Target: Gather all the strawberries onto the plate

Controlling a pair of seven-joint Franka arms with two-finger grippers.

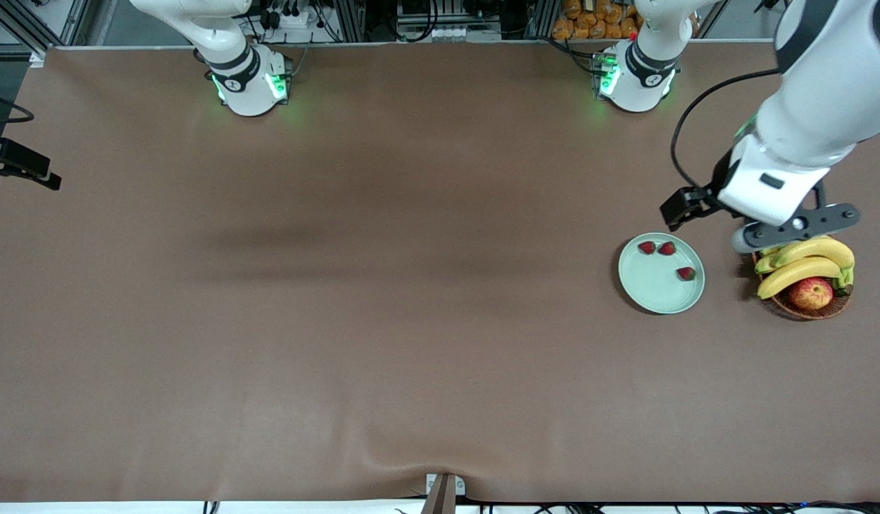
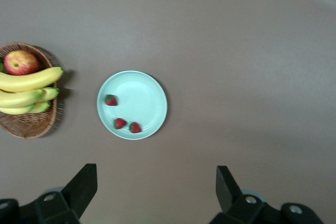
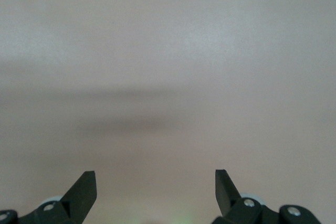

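The pale mint-green plate (image 1: 654, 289) lies on the brown table toward the left arm's end. Three strawberries lie in it: two side by side (image 1: 647, 248) (image 1: 667, 248) and one apart (image 1: 686, 273). In the left wrist view the plate (image 2: 139, 90) and its berries (image 2: 111, 99) (image 2: 119, 123) (image 2: 135, 127) show small and far below. My left gripper (image 1: 751, 239) (image 2: 156, 174) hangs high over the table between plate and basket, open and empty. My right gripper (image 3: 155, 174) is open and empty over bare table; the front view shows it at its left edge.
A brown wicker basket (image 1: 786, 308) (image 2: 26, 129) stands beside the plate, at the left arm's end. It holds yellow bananas (image 1: 804, 260) and a red-yellow apple (image 1: 811, 293). My black right gripper hangs at the right arm's end of the table.
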